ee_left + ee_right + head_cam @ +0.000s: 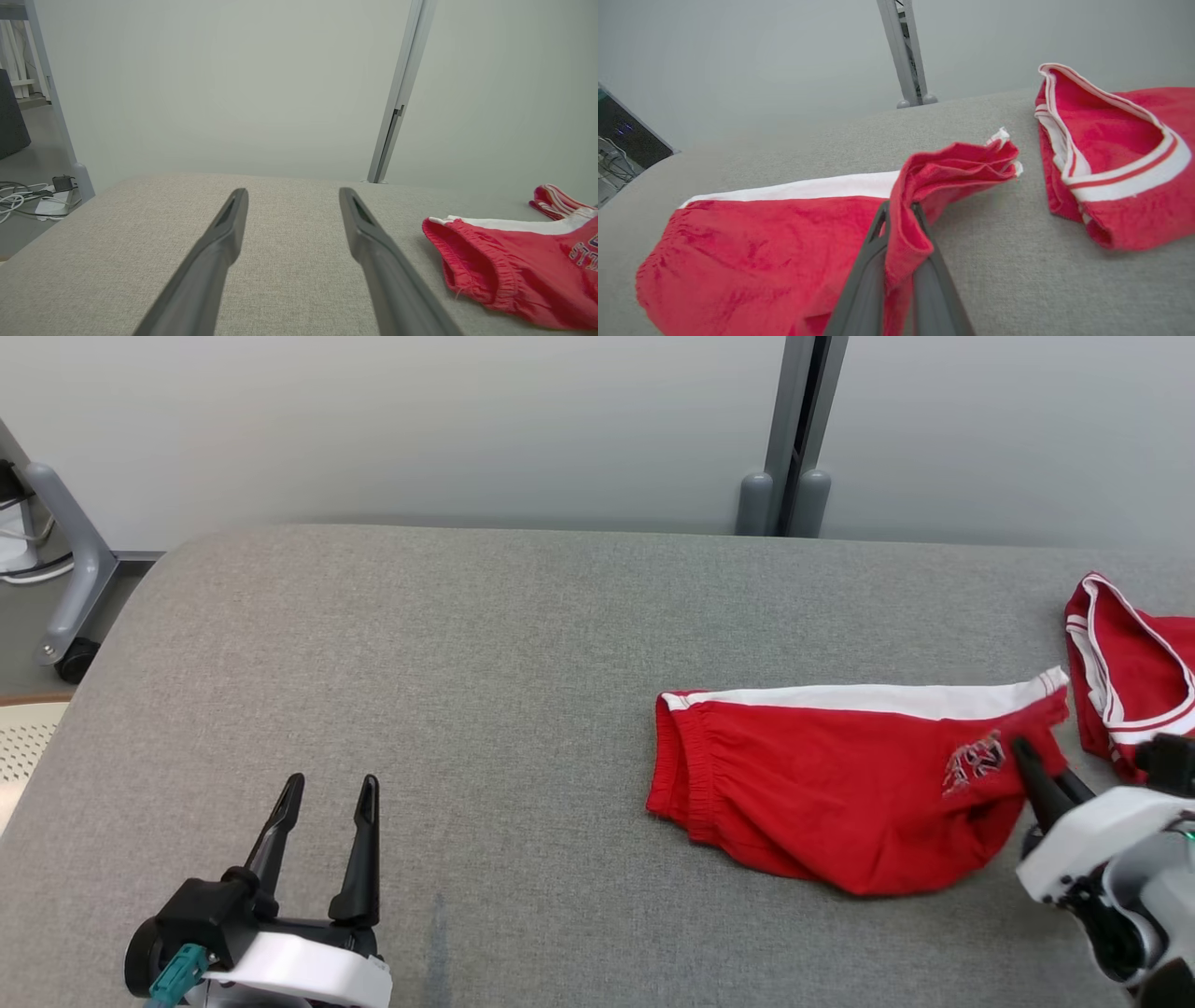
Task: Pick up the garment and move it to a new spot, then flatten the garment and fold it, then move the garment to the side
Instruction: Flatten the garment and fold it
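Shorts of red cloth with a white side band lie folded on the right part of the grey fabric-covered bench. The right gripper has its jaws clenched on their right edge, a fold bunched between them. Just beside lies a second red garment with white trim. Well apart at the left, the left gripper hovers, jaws released wide.

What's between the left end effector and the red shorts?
Only bare grey woven tabletop between the left end effector and the red white-banded cloth shorts, per the head view.
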### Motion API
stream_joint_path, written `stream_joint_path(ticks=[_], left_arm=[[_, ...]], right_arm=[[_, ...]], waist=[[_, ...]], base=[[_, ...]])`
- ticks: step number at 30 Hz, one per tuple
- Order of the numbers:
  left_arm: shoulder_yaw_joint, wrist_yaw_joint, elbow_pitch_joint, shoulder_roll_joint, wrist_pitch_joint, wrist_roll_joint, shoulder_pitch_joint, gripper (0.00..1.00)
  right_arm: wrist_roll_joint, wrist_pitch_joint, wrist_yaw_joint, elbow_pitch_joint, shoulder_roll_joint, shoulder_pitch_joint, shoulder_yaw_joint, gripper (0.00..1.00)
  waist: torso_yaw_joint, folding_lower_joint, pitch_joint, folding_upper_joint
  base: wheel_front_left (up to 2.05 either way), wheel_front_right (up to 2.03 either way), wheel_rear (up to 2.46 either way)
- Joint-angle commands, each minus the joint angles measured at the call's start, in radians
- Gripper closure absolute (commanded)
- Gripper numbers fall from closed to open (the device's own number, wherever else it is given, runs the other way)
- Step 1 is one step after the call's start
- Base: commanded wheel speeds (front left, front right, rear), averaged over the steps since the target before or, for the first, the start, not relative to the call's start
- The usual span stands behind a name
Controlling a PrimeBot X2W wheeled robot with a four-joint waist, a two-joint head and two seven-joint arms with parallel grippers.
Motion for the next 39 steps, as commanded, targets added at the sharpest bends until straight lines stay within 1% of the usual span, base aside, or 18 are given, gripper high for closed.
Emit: stream_joint_path(ticks=[1, 4, 11, 20, 26, 31, 32, 33, 36, 39], left_arm=[[0.0, -0.003, -0.007, 0.004, 0.0, -0.002, -0.002, 0.0], [-0.004, -0.001, -0.008, 0.004, 0.0, -0.006, -0.009, 0.0], [-0.033, 0.003, -0.002, 0.004, 0.001, -0.023, -0.034, 0.0], [-0.059, 0.02, -0.006, 0.004, 0.0, -0.04, -0.045, 0.0], [-0.076, 0.026, -0.003, 0.003, 0.0, -0.046, -0.056, 0.0], [-0.08, 0.029, -0.001, 0.003, 0.0, -0.048, -0.059, 0.0], [-0.079, 0.031, 0.001, 0.003, 0.0, -0.047, -0.058, 0.0], [-0.078, 0.033, 0.001, 0.003, 0.0, -0.048, -0.057, 0.0], [-0.073, 0.034, 0.002, 0.004, 0.0, -0.045, -0.053, 0.0], [-0.066, 0.035, -0.001, 0.003, 0.0, -0.04, -0.047, 0.0]], right_arm=[[-0.029, -0.007, 0.0, -0.028, 0.014, -0.008, -0.002, 1.0], [-0.068, -0.007, 0.0, -0.058, 0.031, -0.016, 0.004, 1.0], [-0.16, -0.005, 0.0, -0.118, 0.112, -0.021, 0.047, 1.0], [-0.206, 0.024, 0.0, -0.144, 0.217, -0.013, 0.093, 1.0], [-0.224, 0.026, 0.0, -0.116, 0.25, 0.005, 0.109, 1.0], [-0.225, 0.02, 0.0, -0.116, 0.263, 0.013, 0.128, 1.0], [-0.229, 0.017, 0.0, -0.118, 0.264, 0.013, 0.128, 0.67], [-0.232, 0.011, 0.0, -0.126, 0.266, 0.013, 0.129, 0.0], [-0.247, -0.001, 0.0, -0.154, 0.248, 0.007, 0.109, 0.0], [-0.275, -0.006, 0.0, -0.205, 0.223, 0.008, 0.031, 0.0]], waist=[[0.005, 0.0, 0.003, -0.0001], [0.013, 0.0, 0.008, -0.0001], [0.058, 0.0, 0.023, -0.0001], [0.099, 0.0, 0.034, -0.0001], [0.114, 0.0, 0.044, -0.0001], [0.108, 0.0, 0.045, -0.0001], [0.105, 0.0, 0.044, -0.0001], [0.101, 0.0, 0.044, -0.0001], [0.089, 0.0, 0.042, -0.0001], [0.077, 0.0, 0.04, -0.0001]], base=[[0.0, 0.0, 0.0], [0.0, 0.0, 0.0], [0.0, 0.0, 0.0], [0.0, 0.0, 0.0], [0.0, 0.0, 0.0], [0.0, 0.0, 0.0], [0.0, 0.0, 0.0], [0.0, 0.0, 0.0], [0.0, 0.0, 0.0], [0.0, 0.0, 0.0]])
